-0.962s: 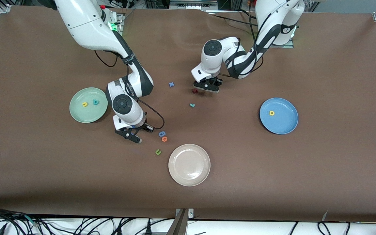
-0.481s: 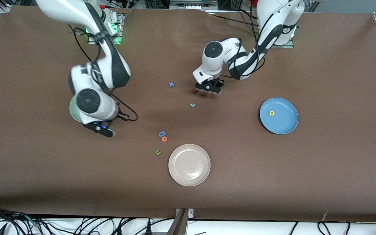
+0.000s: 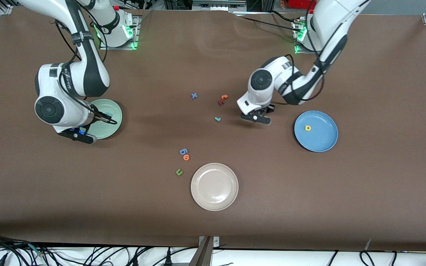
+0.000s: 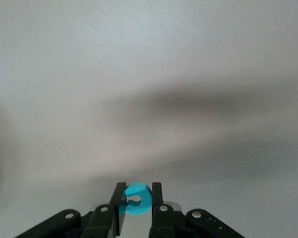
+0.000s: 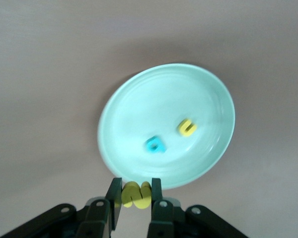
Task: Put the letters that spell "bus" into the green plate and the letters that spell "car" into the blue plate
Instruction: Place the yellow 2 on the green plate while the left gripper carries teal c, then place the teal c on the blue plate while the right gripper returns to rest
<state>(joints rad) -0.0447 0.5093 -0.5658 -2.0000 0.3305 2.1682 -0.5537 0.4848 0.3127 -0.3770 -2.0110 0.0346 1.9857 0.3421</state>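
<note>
Progress check, roughly at the halfway mark going by what was visible. The green plate [image 5: 166, 126] already had the teal "b" [image 5: 155, 144] and the yellow "u" [image 5: 187, 127] lying in it, well apart from each other. The yellow "s" [image 5: 135, 195] was pinched between the fingers of the right end effector [image 3: 77, 135], which was held just off the plate's rim, at the edge of it and not yet over the middle, so "bus" looked one drop away from done.

On the "car" side less was finished. Only the yellow "a" [image 3: 308, 128] was lying in the blue plate [image 3: 324, 142]. The teal "c" [image 4: 137, 199] was clamped in the left end effector [image 3: 256, 117], carried over bare tabletop [image 3: 346, 207] with the blue plate near it, toward the left arm's end. The thin teal "r" [image 3: 217, 119] was left on the tabletop, a bit away from that end effector toward the right arm's end, so one more pick would probably be needed after this one.

The distractors were untouched: a blue "x" [image 3: 194, 95], a dark red letter [image 3: 220, 102] with an orange one [image 3: 225, 97] touching it, the blue "b"-like letter [image 3: 183, 151], a second orange letter [image 3: 186, 157], the olive-green "u" [image 3: 179, 171], and the cream-white plate [image 3: 214, 186] with nothing in it
</note>
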